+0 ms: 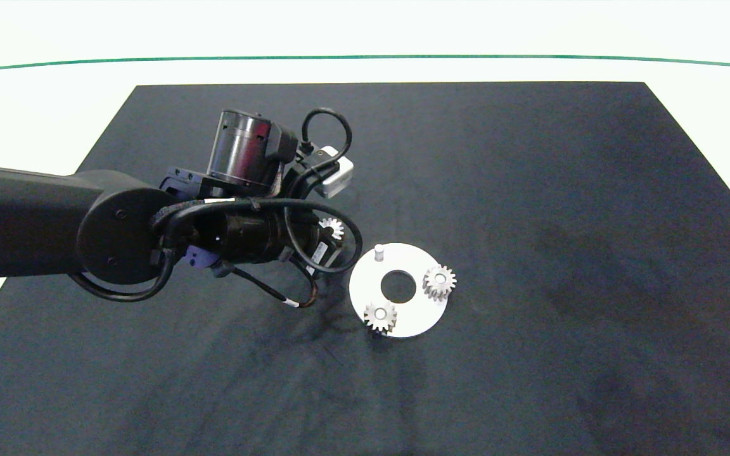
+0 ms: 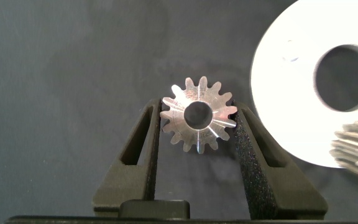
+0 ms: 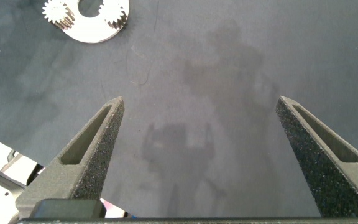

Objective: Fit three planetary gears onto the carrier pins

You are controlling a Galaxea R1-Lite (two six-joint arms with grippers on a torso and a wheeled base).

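Third planetary gear (image 2: 198,115) sat clamped between the left gripper (image 2: 198,134) fingers, flat face toward the wrist camera, teeth touching both pads. Just beside that gripper lay the white disc (image 1: 412,263) on the black mat (image 1: 530,190). Two more gears were seated on its pegs: one (image 1: 440,282) on the side away from the gripper, one (image 1: 380,315) on the near edge. One carrier pin (image 1: 378,252) stood bare, closest to the held gear. Right gripper (image 3: 199,124) hung wide apart over bare mat, holding nothing, well away from the disc.
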